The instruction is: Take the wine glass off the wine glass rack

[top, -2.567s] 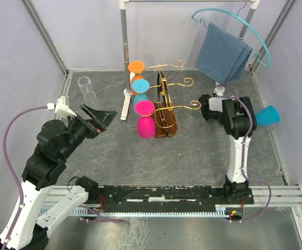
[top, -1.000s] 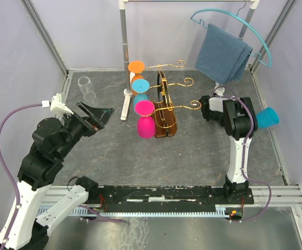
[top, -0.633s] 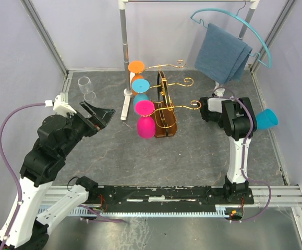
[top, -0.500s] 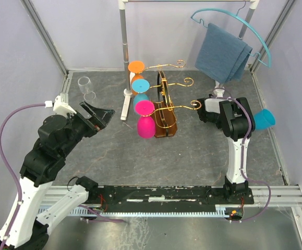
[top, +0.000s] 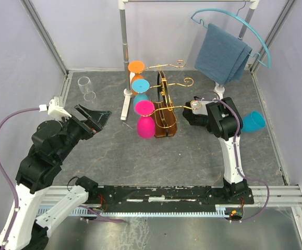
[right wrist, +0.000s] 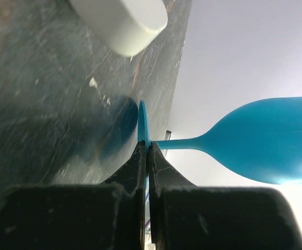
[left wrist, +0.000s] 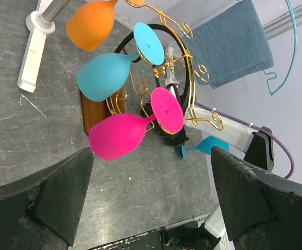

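1. My right gripper (right wrist: 145, 152) is pinching the flat foot of the teal wine glass (right wrist: 265, 138). The right fingers (right wrist: 127, 179) are pressing onto the thin disc, one on each face.
2. The glass is lying sideways in that grip, with its stem level and its bowl pointing toward 3 o'clock in the overhead view.
3. It is sitting off the wine glass rack (top: 164, 107), at 3 o'clock from it and apart from the gold wire. My right wrist is sitting between the two, just beside the curled end of the lowest arm.
4. My left gripper (top: 92, 117) is gaping wide and gripping nothing. The left fingers (left wrist: 51, 200) are framing the rack from its 9 o'clock side, well apart from it.
5. Three glasses are hanging by their feet on the rack's 9 o'clock side: the orange glass (top: 136, 66) on the top tier, the blue glass (top: 139, 85) in the middle, and the pink glass (top: 144, 125) lowest.
6. The white pole stand (top: 124, 47) is standing just beside the rack at 10 o'clock.
7. A clear glass (top: 85, 86) is sitting farther out at 10 o'clock on the grey table (top: 192, 151).
8. A blue towel (top: 224, 52) is hanging on a teal hanger (top: 255, 36) at 1 o'clock.
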Available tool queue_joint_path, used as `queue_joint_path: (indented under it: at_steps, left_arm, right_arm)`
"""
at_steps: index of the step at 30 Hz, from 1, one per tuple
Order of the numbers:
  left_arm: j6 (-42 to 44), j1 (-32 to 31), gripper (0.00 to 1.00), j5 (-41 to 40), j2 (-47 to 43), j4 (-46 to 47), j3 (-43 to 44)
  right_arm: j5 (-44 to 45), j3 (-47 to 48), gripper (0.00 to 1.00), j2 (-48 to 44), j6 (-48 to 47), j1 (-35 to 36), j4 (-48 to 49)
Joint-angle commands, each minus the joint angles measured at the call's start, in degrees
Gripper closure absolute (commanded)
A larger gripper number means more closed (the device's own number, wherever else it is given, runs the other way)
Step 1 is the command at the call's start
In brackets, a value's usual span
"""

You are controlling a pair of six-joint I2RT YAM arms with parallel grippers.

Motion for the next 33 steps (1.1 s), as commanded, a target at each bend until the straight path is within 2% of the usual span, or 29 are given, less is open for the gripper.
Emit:
queue_joint_path:
  at_steps: [1, 12, 17, 25, 33]
  left_arm:
    - [0.55, -0.06, 0.01, -0.47, -0.51, 2.1, 0.18]
    - [1.6, 0.0, 0.01, -0.11, -0.64, 3.1, -0.18]
    - [0.97, -0.02, 0.01, 0.46, -1.18, 4.08, -1.66]
    - [1.19, -0.02, 0.01, 0.68, -3.19, 3.31, -2.26]
    - [1.55, -0.05, 0.01, 1.4, -3.76, 3.72, -2.51]
  right_arm:
    - [-4.92, 1.69, 1.0, -0.91, 5.88, 1.79, -2.34]
    - [-13.39, 1.55, 1.0, -2.38, 5.33, 1.97, -0.43]
    - [-13.95, 1.99, 1.0, -3.97, 7.03, 4.77, -1.59]
    - [-12.71, 8.44, 0.99, 1.46, 16.25, 8.68, -11.48]
    - [-13.42, 6.4, 1.0, -0.6, 16.39, 8.57, -10.23]
